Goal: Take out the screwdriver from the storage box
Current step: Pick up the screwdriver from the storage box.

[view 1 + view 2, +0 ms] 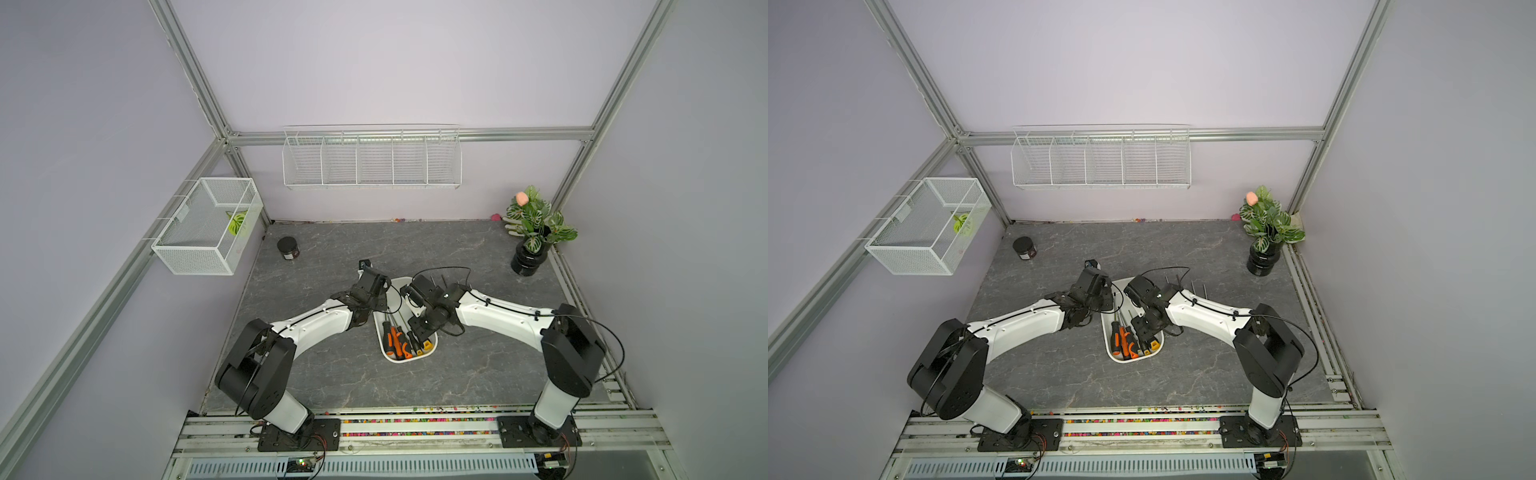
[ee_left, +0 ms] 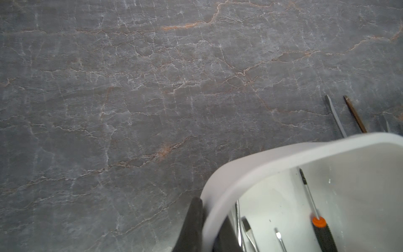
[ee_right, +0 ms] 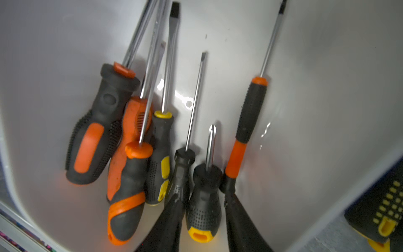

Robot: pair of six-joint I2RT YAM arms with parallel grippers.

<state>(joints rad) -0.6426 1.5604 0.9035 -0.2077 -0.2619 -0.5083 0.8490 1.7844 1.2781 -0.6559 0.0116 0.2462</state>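
Observation:
The white storage box point(image 1: 409, 360) point(image 1: 1129, 360) stands mid-table between both arms, with several screwdrivers lying in it, handles toward the front. My left gripper point(image 2: 210, 209) point(image 1: 384, 297) is shut on the box's left rim point(image 2: 250, 172), one finger outside the wall and one inside. My right gripper point(image 3: 201, 194) point(image 1: 415, 328) reaches down into the box. Its fingers are open on either side of a short black screwdriver with a yellow end point(image 3: 205, 209). Beside it lie orange-and-black screwdrivers point(image 3: 91, 131) and a slim one point(image 3: 250, 113).
More screwdrivers point(image 2: 335, 115) lie on the table just right of the box; a black-and-yellow handle point(image 3: 383, 209) shows there. A black jar point(image 1: 288, 248) sits back left, a potted plant point(image 1: 532, 237) back right. A wire-mesh basket point(image 1: 208, 226) and a wire rack point(image 1: 372, 160) hang on the walls.

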